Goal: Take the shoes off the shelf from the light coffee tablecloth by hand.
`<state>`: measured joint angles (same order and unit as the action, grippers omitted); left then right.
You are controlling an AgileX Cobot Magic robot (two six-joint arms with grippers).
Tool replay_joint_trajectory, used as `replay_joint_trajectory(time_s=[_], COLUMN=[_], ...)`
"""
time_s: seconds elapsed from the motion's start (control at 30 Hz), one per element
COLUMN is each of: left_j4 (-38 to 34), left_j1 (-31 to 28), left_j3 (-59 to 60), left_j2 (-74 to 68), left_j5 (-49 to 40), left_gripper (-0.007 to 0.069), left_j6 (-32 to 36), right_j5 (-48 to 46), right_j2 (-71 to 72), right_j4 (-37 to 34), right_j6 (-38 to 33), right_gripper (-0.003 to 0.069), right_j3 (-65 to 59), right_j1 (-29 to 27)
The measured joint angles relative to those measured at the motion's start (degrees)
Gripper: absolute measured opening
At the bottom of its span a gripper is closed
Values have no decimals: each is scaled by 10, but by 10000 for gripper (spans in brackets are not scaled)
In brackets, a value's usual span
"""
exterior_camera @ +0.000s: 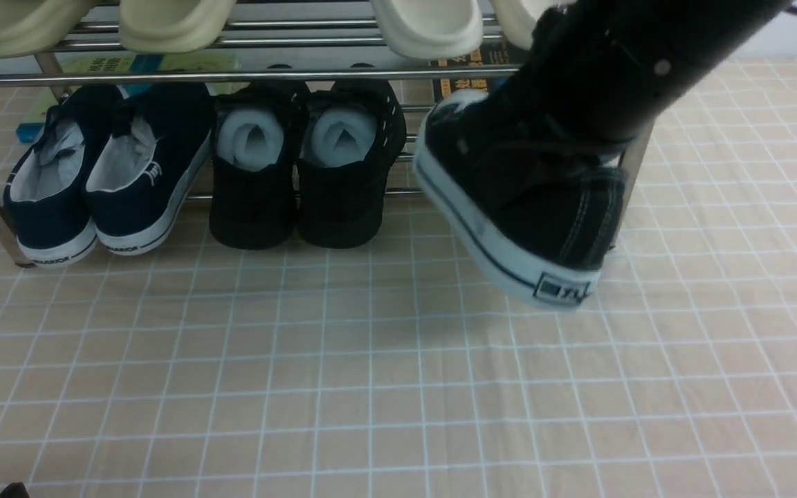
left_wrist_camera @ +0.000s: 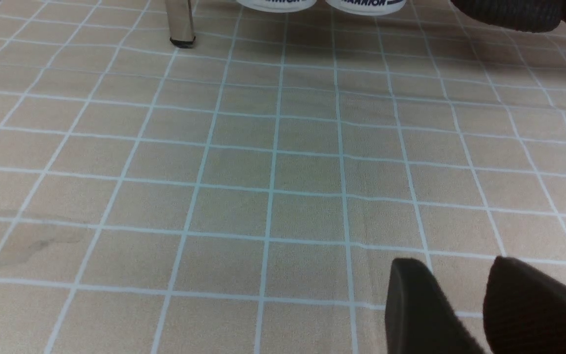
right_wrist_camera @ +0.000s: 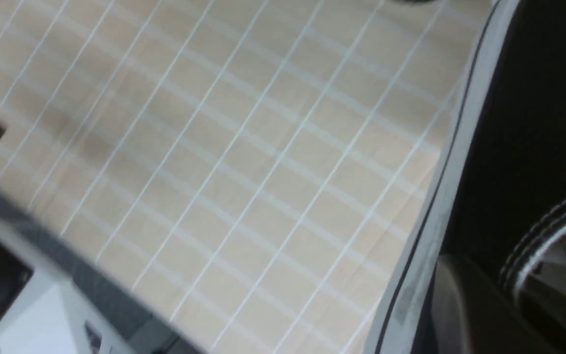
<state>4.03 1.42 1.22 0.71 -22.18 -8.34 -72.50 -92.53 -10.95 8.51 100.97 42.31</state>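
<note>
One black canvas white-soled sneaker point(exterior_camera: 523, 207), clamped in my right jaws, tilts by the chrome-tube shelf point(exterior_camera: 232, 75); next, set it on the near beige gridded tablecloth point(exterior_camera: 371, 387). Left jaws apart.

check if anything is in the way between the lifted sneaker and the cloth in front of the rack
Nothing visible does. The sneaker hangs tilted over bare cloth just in front of the rack. The nearest black shoes sit on the lower tier to its left, clear of that patch.
</note>
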Motion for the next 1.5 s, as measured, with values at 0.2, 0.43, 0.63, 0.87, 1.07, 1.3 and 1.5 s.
replay_joint_trajectory(time_s=[0.2, 0.43, 0.63, 0.87, 1.07, 1.3, 1.5], left_j4=[0, 0, 0, 0, 0, 0, 0], left_j1=[0, 0, 0, 0, 0, 0, 0], left_j3=[0, 0, 0, 0, 0, 0, 0], left_j2=[0, 0, 0, 0, 0, 0, 0], left_j5=[0, 0, 0, 0, 0, 0, 0], left_gripper=[240, 240, 240, 240, 240, 240, 240], left_j6=[0, 0, 0, 0, 0, 0, 0], right_j5=[-1, 3, 61, 133, 164, 177, 176], right_j2=[-26, -60, -103, -159, -192, -223, -225], right_j4=[38, 140, 220, 233, 249, 282, 277], right_j6=[59, 138, 208, 237, 261, 335, 323], right_gripper=[7, 7, 8, 10, 15, 36, 166], right_j3=[-65, -70, -70, -70, -70, -70, -67], right_j1=[75, 88, 88, 88, 88, 88, 88])
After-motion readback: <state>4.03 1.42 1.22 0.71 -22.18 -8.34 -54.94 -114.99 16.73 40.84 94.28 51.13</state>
